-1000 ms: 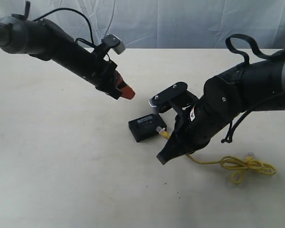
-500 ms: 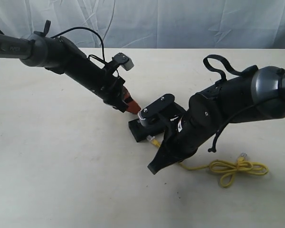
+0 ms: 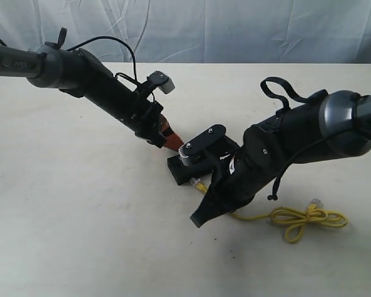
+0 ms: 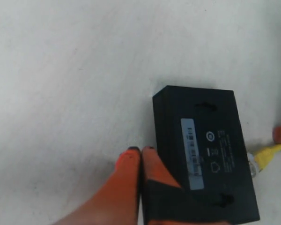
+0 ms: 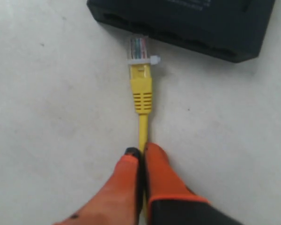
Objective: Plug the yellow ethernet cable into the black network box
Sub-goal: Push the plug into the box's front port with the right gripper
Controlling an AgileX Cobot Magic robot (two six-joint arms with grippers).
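The black network box (image 3: 183, 173) lies flat on the pale desk (image 3: 80, 247) between the two arms. The yellow ethernet cable (image 5: 141, 93) trails to a knotted bundle on the right arm's side. The right end effector (image 5: 139, 151) is clenched on the cord just behind the plug. The left end effector (image 4: 140, 150), pinched together on nothing, sits at the box's opposite edge. The clear plug (image 5: 138, 49) points straight ahead at the port face, its tip at the box but not seated.

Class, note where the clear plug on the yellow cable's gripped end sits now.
In the right wrist view the plug lies just ahead of the right gripper, its tip at the port side of the black network box.
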